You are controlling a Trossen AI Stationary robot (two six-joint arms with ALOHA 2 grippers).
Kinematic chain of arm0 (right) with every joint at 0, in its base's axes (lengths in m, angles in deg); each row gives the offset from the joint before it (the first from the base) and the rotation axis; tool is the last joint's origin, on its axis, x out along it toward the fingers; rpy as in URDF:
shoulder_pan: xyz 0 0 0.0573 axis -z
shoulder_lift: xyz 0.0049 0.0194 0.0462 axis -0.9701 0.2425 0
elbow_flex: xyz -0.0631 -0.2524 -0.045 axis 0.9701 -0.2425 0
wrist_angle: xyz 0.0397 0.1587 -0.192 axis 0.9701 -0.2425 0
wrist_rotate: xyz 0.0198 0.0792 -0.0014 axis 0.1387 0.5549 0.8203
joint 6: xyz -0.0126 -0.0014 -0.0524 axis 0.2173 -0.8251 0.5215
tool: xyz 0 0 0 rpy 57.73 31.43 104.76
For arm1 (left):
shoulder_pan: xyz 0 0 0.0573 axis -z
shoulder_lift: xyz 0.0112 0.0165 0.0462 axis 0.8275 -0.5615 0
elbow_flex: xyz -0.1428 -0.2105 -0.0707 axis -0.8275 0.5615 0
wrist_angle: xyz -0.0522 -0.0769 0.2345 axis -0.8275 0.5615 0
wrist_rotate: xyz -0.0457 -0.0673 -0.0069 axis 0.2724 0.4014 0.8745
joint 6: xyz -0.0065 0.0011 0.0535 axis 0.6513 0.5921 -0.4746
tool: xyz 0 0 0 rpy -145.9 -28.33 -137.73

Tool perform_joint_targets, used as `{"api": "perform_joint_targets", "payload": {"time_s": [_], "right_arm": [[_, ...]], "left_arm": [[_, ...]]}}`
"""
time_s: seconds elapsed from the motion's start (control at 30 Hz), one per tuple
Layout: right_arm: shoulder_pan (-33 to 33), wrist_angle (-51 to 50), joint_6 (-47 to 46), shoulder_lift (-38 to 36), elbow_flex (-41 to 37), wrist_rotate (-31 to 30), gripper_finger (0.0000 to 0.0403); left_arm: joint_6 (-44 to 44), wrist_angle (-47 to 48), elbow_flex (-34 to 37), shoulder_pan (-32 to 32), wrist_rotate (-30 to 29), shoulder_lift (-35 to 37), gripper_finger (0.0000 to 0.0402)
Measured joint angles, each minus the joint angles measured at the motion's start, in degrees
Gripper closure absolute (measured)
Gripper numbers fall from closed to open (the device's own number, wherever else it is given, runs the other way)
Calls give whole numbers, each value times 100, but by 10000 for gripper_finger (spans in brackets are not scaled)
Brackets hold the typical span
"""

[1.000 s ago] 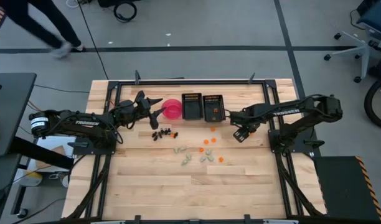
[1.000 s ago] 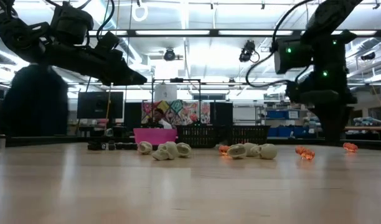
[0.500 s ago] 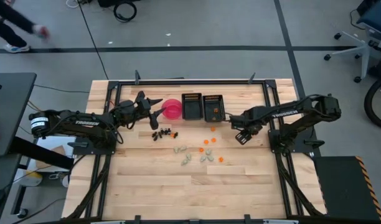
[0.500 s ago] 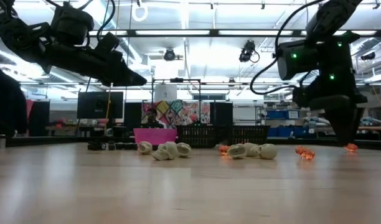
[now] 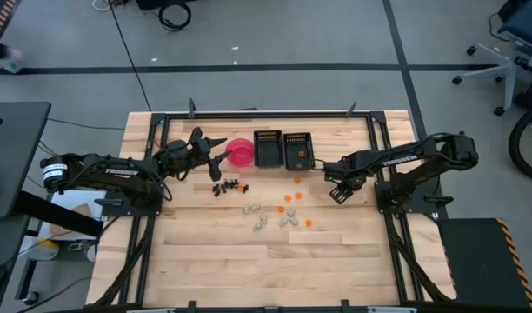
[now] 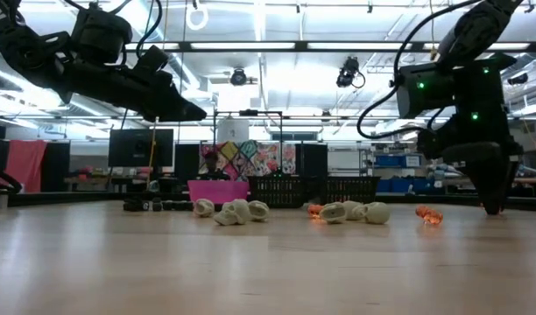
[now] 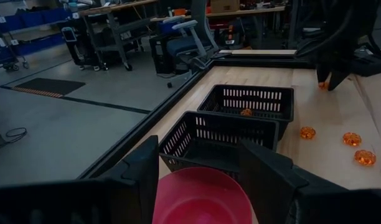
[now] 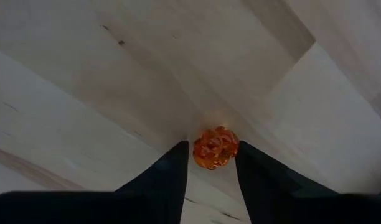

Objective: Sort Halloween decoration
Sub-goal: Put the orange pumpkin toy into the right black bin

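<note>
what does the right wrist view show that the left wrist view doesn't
The right wrist view shows more closely the right gripper straddling an orange piece on the wood, fingers either side; contact is unclear. Only the left wrist view shows the open left gripper above the pink bowl, two black trays, and loose orange pieces. Both show the wooden table.

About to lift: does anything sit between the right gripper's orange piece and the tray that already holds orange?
Nothing visible does. The right gripper brackets the orange piece; bare table leads to the right-hand black tray.
</note>
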Motion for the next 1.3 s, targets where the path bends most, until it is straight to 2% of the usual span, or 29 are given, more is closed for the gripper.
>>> {"api": "perform_joint_targets", "payload": {"time_s": [0.27, 0.4, 0.57, 0.83, 1.0, 1.17, 1.3], "right_arm": [[-6, 60, 178, -14, 3, -66, 293], [-142, 209, 237, -5, 158, -350, 295], [-352, 407, 395, -6, 446, -415, 295], [-438, 409, 825, -6, 1005, -1241, 297], [-438, 799, 1371, -6, 1238, -1827, 297], [-339, 852, 1521, 15, 1232, -1631, 296], [-287, 1004, 1534, 40, 921, -1669, 290]], "left_arm": [[53, 0, 0, 0, 0, 0, 212], [52, 0, -1, 0, 0, 0, 212], [52, 2, 0, 0, 0, 0, 212], [52, 1, 0, 0, 0, 0, 212], [79, 0, 0, 0, 0, 0, 212], [85, 2, 0, 0, 0, 0, 212], [88, 5, 0, 0, 0, 0, 212]]}}
